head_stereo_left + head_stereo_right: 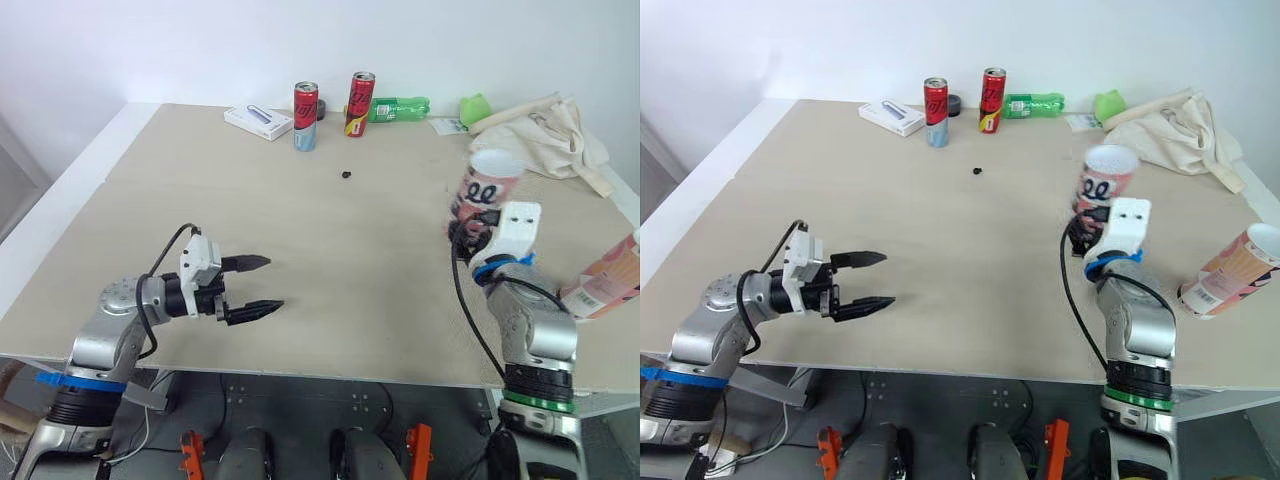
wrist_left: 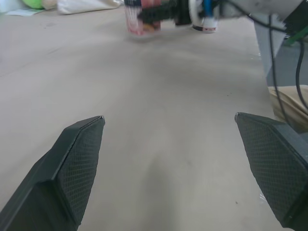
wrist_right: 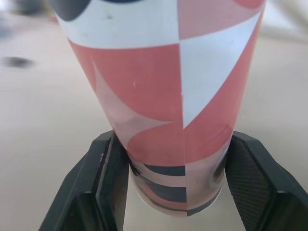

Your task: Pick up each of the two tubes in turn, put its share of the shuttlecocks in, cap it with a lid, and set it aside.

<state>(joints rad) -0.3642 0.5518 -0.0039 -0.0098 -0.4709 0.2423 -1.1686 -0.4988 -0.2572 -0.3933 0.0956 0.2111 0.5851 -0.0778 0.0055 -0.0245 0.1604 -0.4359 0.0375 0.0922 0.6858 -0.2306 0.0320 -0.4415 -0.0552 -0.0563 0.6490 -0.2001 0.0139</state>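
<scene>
The pink-patterned tube point(image 1: 1106, 175) is clamped near its lower end in my right gripper point(image 3: 175, 144), mouth up, over the table's point(image 1: 970, 250) right side. The other tube point(image 1: 1230, 272) stands by the right edge. My left gripper point(image 1: 875, 280) is spread wide, empty.

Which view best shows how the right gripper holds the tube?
The right wrist view: the right gripper's fingers clamp the tube's lower end. The eye views show its open top but hide the contact; the left wrist view shows it far off.

Bare tabletop point(image 1: 330, 260) centre; tube point(image 1: 488, 185) at right, cans point(image 1: 306, 115) and cloth point(image 1: 545, 130) along far edge
</scene>
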